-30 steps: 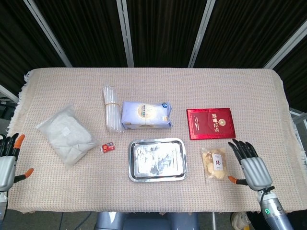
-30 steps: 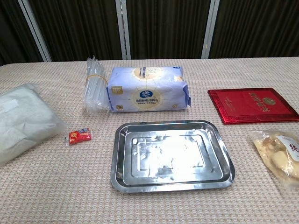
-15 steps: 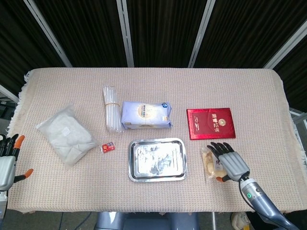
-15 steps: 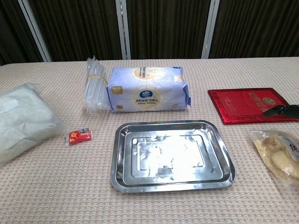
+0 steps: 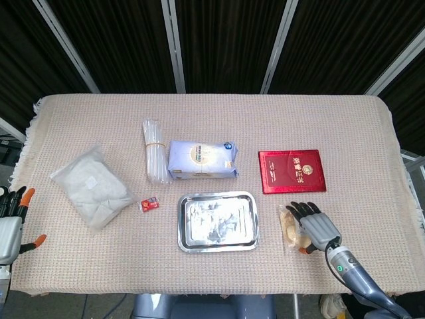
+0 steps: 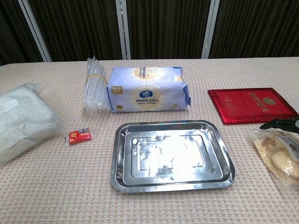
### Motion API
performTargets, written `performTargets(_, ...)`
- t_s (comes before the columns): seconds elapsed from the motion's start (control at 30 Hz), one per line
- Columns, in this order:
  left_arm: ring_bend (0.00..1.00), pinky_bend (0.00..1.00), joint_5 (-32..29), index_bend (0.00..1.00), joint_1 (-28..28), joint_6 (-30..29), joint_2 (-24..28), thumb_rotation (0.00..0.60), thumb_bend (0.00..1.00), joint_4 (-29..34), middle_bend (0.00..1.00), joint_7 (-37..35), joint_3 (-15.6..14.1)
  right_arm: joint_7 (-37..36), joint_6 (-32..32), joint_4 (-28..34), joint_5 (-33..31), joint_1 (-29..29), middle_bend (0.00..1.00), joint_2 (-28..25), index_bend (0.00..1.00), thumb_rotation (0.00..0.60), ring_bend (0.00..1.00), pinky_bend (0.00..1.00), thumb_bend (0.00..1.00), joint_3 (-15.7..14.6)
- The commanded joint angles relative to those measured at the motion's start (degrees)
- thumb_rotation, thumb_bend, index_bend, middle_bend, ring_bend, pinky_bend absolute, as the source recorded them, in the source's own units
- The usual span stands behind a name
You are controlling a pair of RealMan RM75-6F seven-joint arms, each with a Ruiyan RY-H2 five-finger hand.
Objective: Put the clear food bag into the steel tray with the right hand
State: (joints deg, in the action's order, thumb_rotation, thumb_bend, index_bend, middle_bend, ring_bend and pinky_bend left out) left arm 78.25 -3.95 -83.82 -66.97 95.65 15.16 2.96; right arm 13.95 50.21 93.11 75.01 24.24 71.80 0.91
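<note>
The clear food bag point(image 5: 289, 230) with pale snacks lies flat on the cloth just right of the steel tray point(image 5: 218, 195). My right hand point(image 5: 313, 224) hovers over the bag's right half, fingers spread and pointing away from me, holding nothing. In the chest view only its dark fingertips point(image 6: 280, 124) show, above the far end of the food bag point(image 6: 275, 156). The steel tray point(image 6: 170, 125) holds nothing. My left hand point(image 5: 10, 229) hangs off the table's left edge with its fingers apart.
A red booklet point(image 5: 292, 171) lies just beyond the bag. Behind the tray sit a blue tissue pack point(image 5: 202, 159) and a bundle of clear tubes point(image 5: 153, 150). A white filled bag point(image 5: 93, 187) and a small red packet point(image 5: 149, 205) lie at the left.
My right hand has moved left from beside the food bag to over its right half. The bag, the tray and my left hand have stayed put.
</note>
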Motion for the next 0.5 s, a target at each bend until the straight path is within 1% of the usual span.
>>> performTargets(0.03, 0.0, 0.0, 0.0, 0.02, -0.03, 0.06, 0.03, 0.6, 0.01, 0.07, 0.0, 0.06, -0.02, 0.08, -0.27, -0.31, -0.22, 0.44, 0.0, 0.51, 0.0, 0.6, 0.0, 0.0, 0.0, -0.09)
performTargets(0.2, 0.0, 0.0, -0.15, 0.02, -0.02, 0.17, 0.07, 0.6, 0.01, 0.12, 0.0, 0.07, -0.06, 0.7, -0.79, -0.79, -0.56, 1.49, 0.0, 1.42, 0.0, 0.6, 0.0, 0.0, 0.0, -0.05)
performTargets(0.27, 0.0, 0.0, -0.31, 0.02, 0.0, 0.23, 0.07, 0.6, 0.01, 0.06, 0.0, 0.04, -0.04, 1.4, -0.98, -0.88, -0.9, 1.99, 0.0, 1.72, 0.02, 0.6, 0.0, 0.0, 0.0, 0.08)
performTargets(0.37, 0.0, 0.0, -0.57, 0.02, -0.02, 0.43, 0.02, 0.6, 0.01, -0.12, 0.0, -0.04, -0.03, 2.52, -1.06, -1.05, -1.62, 2.76, 0.03, 2.35, 0.11, 0.6, 0.0, 0.02, 0.0, 0.43)
performTargets(0.43, 0.0, 0.0, -0.78, 0.02, -0.05, 0.64, -0.04, 0.6, 0.01, -0.32, 0.0, -0.15, -0.03, 3.42, -1.04, -1.53, -2.26, 3.19, 0.11, 2.89, 0.21, 0.6, 0.02, 0.09, 0.0, 0.58)
performTargets(0.5, 0.0, 0.0, -0.91, 0.03, -0.03, 0.74, -0.07, 0.6, 0.01, -0.44, 0.0, -0.27, -0.04, 4.23, -0.66, -1.86, -2.7, 3.41, 0.23, 3.32, 0.34, 0.6, 0.12, 0.23, 0.01, 0.71)
